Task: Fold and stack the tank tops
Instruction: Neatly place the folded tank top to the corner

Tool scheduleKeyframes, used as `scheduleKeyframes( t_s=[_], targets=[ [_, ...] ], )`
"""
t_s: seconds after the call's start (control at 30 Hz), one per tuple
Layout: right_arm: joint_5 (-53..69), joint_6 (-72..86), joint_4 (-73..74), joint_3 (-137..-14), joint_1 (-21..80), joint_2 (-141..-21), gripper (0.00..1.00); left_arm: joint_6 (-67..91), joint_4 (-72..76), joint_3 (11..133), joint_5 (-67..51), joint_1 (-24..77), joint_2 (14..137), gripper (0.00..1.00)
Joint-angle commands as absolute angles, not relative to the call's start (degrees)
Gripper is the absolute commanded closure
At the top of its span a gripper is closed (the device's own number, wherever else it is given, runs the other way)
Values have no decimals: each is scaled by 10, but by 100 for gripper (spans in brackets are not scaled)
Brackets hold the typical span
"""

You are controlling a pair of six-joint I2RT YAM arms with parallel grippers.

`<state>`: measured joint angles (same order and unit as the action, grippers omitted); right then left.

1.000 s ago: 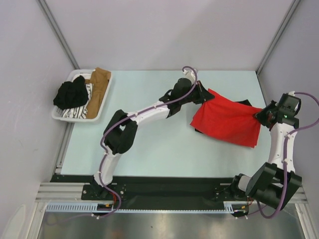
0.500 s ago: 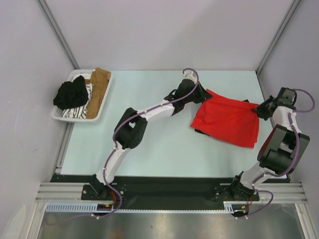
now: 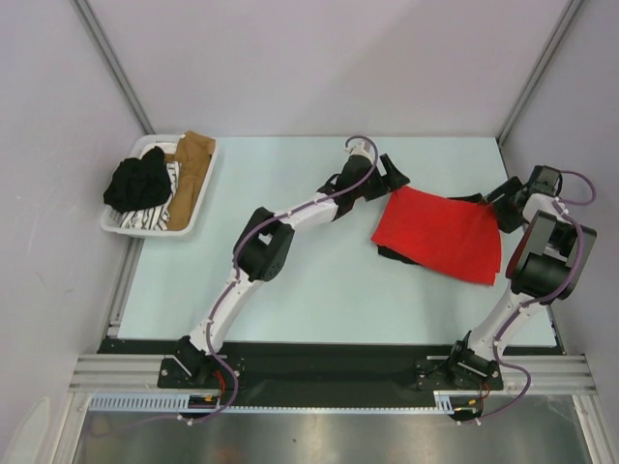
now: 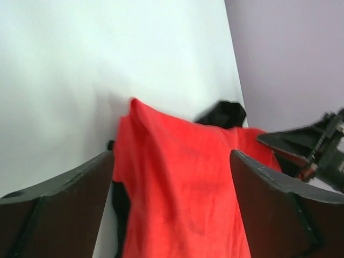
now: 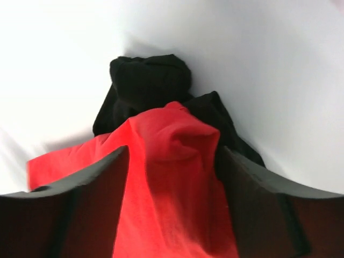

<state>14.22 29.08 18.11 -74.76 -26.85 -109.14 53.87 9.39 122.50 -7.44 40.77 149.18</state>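
Setting: a pale tabletop between plain grey walls.

1. Left gripper: fingers spread wide and holding nothing. It is poised over the far left corner of the red tank top.
2. Right gripper: likewise released, with its fingers either side of the top's far right corner, which stands up in a small rumple.
3. Red tank top: laid out fairly flat on the right half of the table.
4. Black tank top: beneath the red one, showing only at the far right and the near left edge.
5. White basket: at the far left, well apart, holding other garments.

Risks, as I judge them: the rumpled corner could snag on a finger as the arm lifts away, pulling the layer open. The red top also sits askew on the black one, so a later pinch might gather both layers.
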Motion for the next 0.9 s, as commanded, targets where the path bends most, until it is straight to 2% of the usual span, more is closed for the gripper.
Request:
scheduleKeyframes(
  t_s=[0.0, 0.03, 0.07, 0.2, 0.37, 0.53, 0.87],
  targets=[
    [92, 292, 171, -774, -270, -1060, 24, 506, 89, 1248, -37, 391, 1460, 6],
    [69, 291, 176, -766, -270, -1045, 10, 498, 81, 1236, -30, 388, 1436, 0],
    [57, 287, 181, -764, -270, -1018, 9, 489, 59, 1232, -24, 378, 1419, 0],
    [22, 269, 216, -748, -266, -938, 9, 423, 10, 1175, 18, 360, 1316, 0],
    [23, 221, 244, -715, -221, -842, 9, 355, -39, 1016, 83, 359, 1116, 0],
    [138, 209, 208, -636, -157, -728, 8, 330, -66, 816, 128, 359, 938, 0],
    [207, 219, 175, -485, -25, -512, 6, 304, -83, 455, 188, 333, 546, 0]
  ],
)
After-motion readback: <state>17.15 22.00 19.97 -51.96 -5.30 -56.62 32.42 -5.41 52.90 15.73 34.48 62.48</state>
